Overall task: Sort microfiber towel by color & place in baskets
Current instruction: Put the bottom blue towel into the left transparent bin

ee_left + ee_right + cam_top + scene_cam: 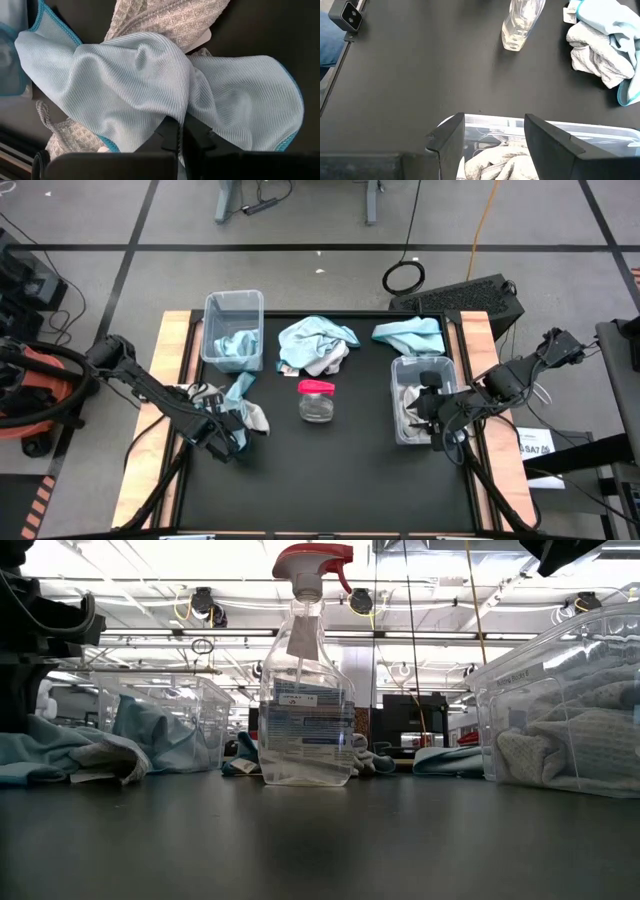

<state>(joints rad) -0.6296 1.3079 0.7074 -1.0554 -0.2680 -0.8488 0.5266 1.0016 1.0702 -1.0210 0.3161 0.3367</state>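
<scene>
Blue cloth is already in the left basket [232, 330] and grey in the right basket [424, 395], so we reckon we're about halfway. Left gripper [222, 435] is pinched onto a blue towel [150, 90] near the table's left edge. Right gripper [494, 132] hangs spread over the grey bin. Still loose: the middle pile [318, 345] and a blue one [408, 332] at the back.

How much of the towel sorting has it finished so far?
Partly done. The left basket holds a blue towel, the right basket a grey one. The left gripper is pinching another blue towel. A pile and a blue towel still wait.
</scene>
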